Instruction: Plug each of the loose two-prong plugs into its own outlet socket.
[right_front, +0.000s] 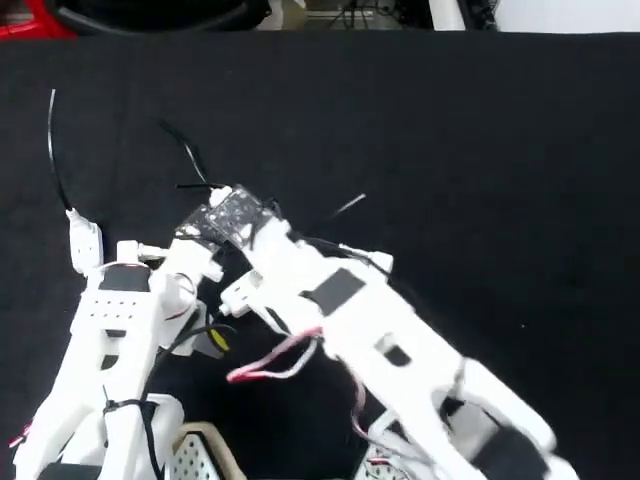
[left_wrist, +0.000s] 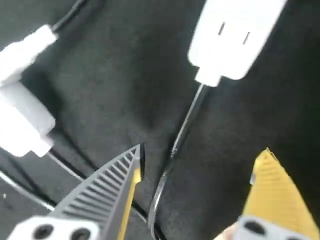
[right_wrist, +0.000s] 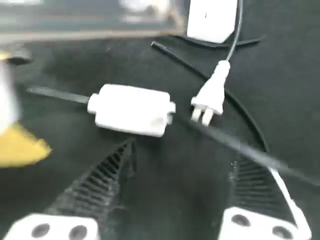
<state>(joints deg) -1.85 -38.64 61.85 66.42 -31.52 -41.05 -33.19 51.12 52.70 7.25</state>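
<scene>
A loose two-prong plug (right_wrist: 210, 97) lies on the black bench (right_wrist: 290, 60) just beside a white outlet socket (right_wrist: 132, 110), unplugged, so that insertion is left. The left hand (left_wrist: 202, 152) and right hand (right_wrist: 182, 160) hover with fingers apart, empty.

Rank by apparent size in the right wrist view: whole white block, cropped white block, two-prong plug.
1. whole white block
2. cropped white block, unsure since partly out of frame
3. two-prong plug
</scene>
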